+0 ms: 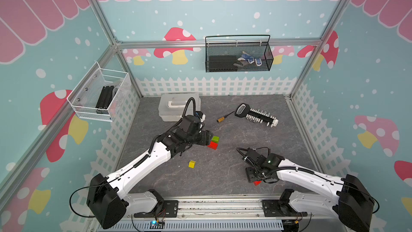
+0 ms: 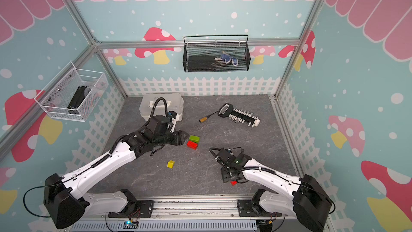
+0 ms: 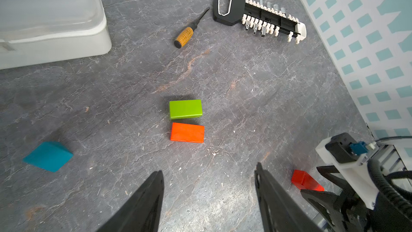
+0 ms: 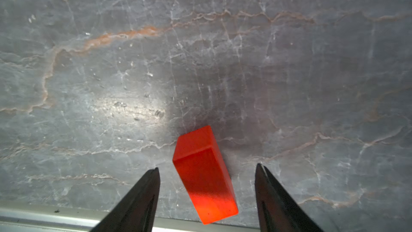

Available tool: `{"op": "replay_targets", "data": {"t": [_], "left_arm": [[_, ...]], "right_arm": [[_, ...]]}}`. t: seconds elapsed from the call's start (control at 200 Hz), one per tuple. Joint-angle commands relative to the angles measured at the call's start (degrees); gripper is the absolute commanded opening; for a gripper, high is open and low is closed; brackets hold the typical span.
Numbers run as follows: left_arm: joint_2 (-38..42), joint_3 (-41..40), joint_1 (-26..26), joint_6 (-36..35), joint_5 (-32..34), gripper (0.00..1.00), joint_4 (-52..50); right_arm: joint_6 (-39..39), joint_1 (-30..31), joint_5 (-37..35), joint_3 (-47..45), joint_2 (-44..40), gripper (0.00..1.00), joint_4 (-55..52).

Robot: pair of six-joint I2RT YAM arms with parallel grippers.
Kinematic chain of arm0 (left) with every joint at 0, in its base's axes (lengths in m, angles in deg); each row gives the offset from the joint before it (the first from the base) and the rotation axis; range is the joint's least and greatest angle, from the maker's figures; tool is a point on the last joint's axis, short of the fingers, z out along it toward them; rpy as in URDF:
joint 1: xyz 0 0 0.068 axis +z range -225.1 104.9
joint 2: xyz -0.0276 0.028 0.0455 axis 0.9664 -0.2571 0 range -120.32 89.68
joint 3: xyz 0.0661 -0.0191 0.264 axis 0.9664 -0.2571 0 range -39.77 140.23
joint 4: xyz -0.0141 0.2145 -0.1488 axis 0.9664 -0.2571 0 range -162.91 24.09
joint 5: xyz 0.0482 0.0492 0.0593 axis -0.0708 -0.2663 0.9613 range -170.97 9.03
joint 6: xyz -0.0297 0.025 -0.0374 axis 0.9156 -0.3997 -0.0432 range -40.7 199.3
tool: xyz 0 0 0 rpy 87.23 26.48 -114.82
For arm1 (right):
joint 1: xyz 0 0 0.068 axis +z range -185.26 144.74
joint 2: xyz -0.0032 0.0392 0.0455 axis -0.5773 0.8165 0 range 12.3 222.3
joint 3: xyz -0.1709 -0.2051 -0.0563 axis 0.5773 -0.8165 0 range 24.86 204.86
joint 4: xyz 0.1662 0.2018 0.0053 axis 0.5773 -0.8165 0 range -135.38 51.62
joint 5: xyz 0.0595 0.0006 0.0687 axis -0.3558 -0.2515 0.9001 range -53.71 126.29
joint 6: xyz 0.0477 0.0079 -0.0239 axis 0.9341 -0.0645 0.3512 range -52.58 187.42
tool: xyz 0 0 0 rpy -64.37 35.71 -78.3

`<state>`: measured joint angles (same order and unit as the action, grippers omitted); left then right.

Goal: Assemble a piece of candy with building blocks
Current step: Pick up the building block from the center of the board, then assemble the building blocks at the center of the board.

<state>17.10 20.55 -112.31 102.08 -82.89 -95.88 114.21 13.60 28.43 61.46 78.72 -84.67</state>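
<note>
Both top views: loose red block (image 1: 257,183) (image 2: 233,183), lower right of centre, mostly hidden under right arm (image 1: 296,172), only a corner shows. Blue block (image 3: 48,156) shows in left wrist view only, hidden in both top views. Green block (image 1: 215,139), centre, partly covered by left arm (image 1: 156,155). White box (image 3: 51,30) cut off by frame edge. Blue-white item (image 1: 249,59) in black basket (image 1: 265,63), upper centre: too blurred to identify.

Open tabletop (image 1: 245,135) right of green block (image 1: 215,139), screwdriver (image 1: 221,119) and bit rack (image 1: 260,116) beyond, white box (image 1: 171,106) blocking far-left corner

the worktop (image 4: 89,63) looks like grey veined stone with a dull sheen. the red block (image 4: 204,175) and green block (image 3: 185,109) are smooth and glossy. the box (image 3: 44,30) is cloudy plastic.
</note>
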Motion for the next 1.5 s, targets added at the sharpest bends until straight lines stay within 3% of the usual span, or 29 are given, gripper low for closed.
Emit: {"op": "replay_targets", "data": {"t": [0.0,0.26,0.565,0.755,0.946,1.021,1.116,1.251,1.381,1.496], "left_arm": [[1.5,-1.8,0.1,0.4,2.4,0.68,1.2],[2.5,-3.6,0.2,0.9,3.2,0.68,1.2],[1.9,-3.7,0.2,0.9,3.5,0.68,1.5],[0.8,-3.1,0.2,0.6,3.4,0.67,1.6],[-0.1,-2.0,0.4,-0.7,4.2,0.63,0.5],[-0.8,-0.9,1.8,-1.2,4.9,0.57,-1.1],[-1.4,0.1,5.5,-1.3,1.2,0.48,-1.3],[-2.0,0.8,9.4,-0.9,-2.6,0.18,0.1],[-2.3,1.2,10.8,-0.9,-5.0,0.00,1.6],[-2.7,1.0,11.3,-0.8,-5.9,0.00,2.1]], "right_arm": [[-0.1,0.4,-0.6,0.1,0.8,0.63,2.8],[0.6,0.4,0.5,-1.7,1.3,0.54,2.8],[2.8,0.5,0.8,-5.4,-2.8,0.51,0.7],[2.4,0.5,-0.3,-3.9,-1.8,0.41,1.4],[1.2,0.5,-0.7,2.5,3.3,0.22,1.7],[0.7,0.4,-3.0,7.8,5.0,0.13,0.8],[-0.9,0.4,-5.2,15.6,9.0,0.11,0.4],[-1.5,0.4,-5.6,25.1,18.3,0.08,0.5],[-0.3,0.4,-4.1,30.2,26.0,0.03,2.2],[0.8,0.4,-3.9,32.0,29.7,0.01,4.8]]}}
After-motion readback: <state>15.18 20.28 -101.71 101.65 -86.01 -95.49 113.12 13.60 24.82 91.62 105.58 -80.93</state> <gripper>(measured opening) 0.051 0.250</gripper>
